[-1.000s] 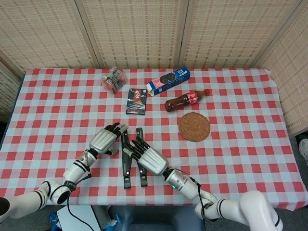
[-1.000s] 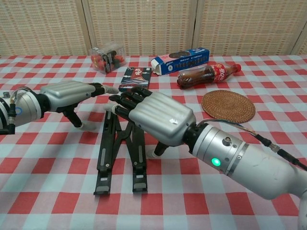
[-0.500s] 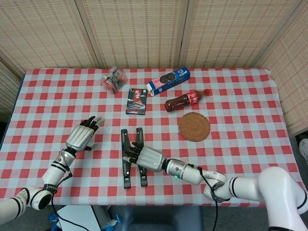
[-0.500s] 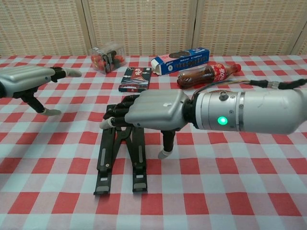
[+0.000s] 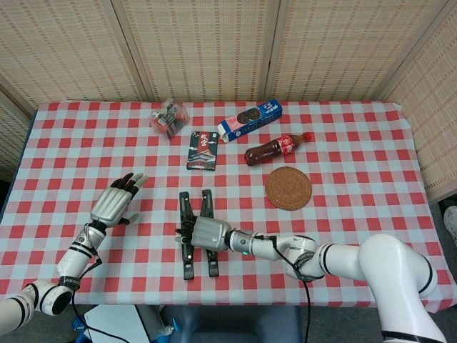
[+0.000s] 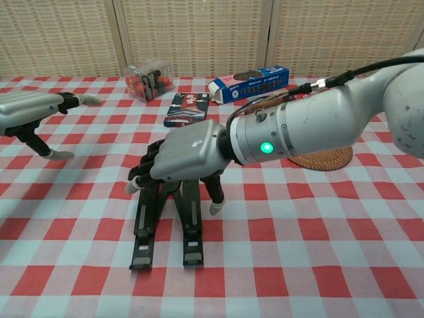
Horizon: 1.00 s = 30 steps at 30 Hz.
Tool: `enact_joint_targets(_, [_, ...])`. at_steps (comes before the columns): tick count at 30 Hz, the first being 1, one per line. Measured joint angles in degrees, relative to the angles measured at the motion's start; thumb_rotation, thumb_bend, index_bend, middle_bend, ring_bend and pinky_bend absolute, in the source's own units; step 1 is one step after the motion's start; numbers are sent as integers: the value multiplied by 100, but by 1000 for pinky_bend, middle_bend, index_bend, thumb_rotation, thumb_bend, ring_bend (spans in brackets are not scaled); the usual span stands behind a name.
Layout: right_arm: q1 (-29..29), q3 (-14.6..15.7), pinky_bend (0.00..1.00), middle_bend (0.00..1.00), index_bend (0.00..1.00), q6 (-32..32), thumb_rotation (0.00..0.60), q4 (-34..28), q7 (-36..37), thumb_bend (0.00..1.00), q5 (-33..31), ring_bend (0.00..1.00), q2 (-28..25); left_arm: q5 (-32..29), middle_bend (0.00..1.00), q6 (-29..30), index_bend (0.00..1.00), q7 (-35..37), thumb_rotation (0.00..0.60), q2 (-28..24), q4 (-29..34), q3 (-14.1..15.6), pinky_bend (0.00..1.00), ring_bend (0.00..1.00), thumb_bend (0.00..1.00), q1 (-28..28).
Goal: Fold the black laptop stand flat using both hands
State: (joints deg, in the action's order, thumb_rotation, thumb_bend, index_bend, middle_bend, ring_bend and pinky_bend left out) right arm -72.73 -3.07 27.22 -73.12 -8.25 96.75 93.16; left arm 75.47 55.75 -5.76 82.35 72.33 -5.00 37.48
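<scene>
Lying nearly flat some way to the left of the round woven coaster (image 5: 288,188), the black hinged laptop stand (image 5: 187,261) looks rigid and light; right hand (image 5: 199,232) presses its rails, left hand (image 5: 114,204) hovers spread.

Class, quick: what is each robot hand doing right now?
Left hand: open, holding nothing, away from the stand.
Right hand: over the laptop stand; open, not gripping it.
</scene>
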Motion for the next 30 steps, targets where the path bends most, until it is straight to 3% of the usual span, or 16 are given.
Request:
enact_joint_targets(20, [-532,336,0,1,0,-111,600,623,421,14,157,0,479,71,0,65,0,212,600,-21,-138,2,173,0,253,-134])
enact_joint_targets(24, [-568,381,0,81,18,-60,600,678,516,63,152,0,504,86,0,71,0,235,600,-12,-152,-3,173,0,253,-146])
enact_joint_targets(30, [-608,408,0,194,161,-38,600,730,589,146,103,0,515,102,0,74,0,236,600,3,-157,-15,173,0,253,-149])
